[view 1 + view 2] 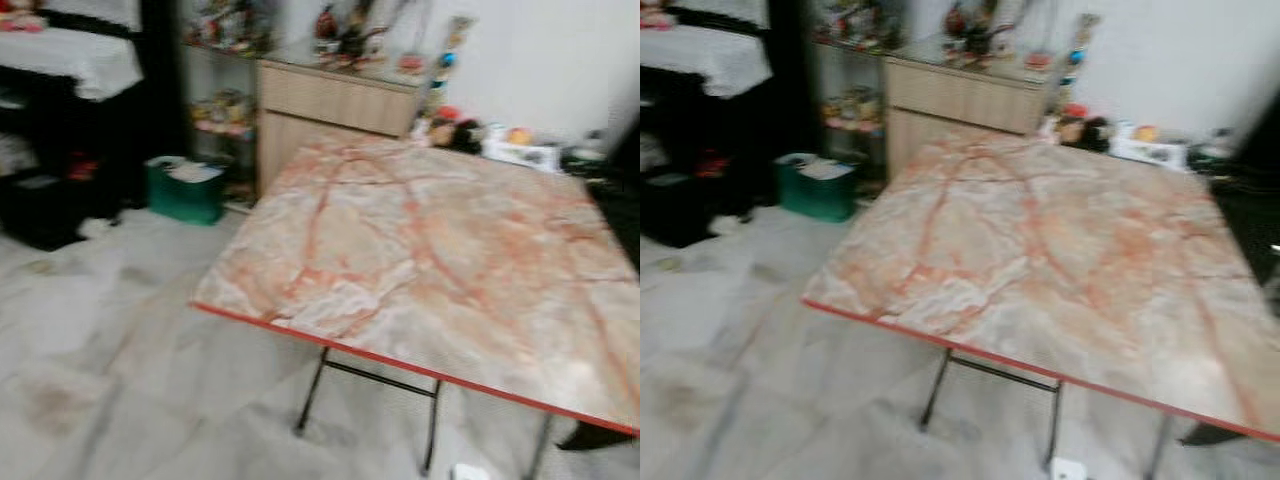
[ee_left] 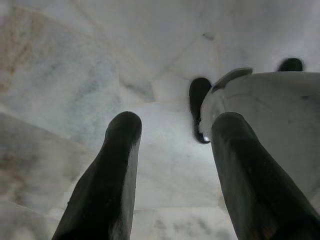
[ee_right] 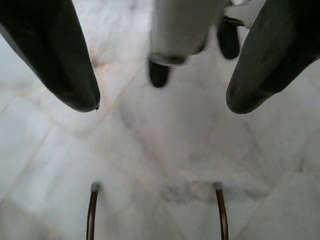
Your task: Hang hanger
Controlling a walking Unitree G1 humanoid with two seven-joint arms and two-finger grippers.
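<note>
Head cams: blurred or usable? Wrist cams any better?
Left and right eye views: motion-blurred throughout, the marble table edge and the shelf clutter smeared. Left wrist view: sharper, left claw open over pale floor. Right wrist view: right claw open, floor soft.

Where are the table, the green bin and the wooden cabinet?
table (image 1: 420,250), left eye view, middle of its marbled top
green bin (image 1: 180,195), left eye view, its front wall
wooden cabinet (image 1: 330,100), left eye view, its drawer front

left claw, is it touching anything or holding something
Apart. The left wrist view shows the left claw open with mostly marble floor showing in the gap between its fingers; it hangs above the floor, holding nothing.
</note>
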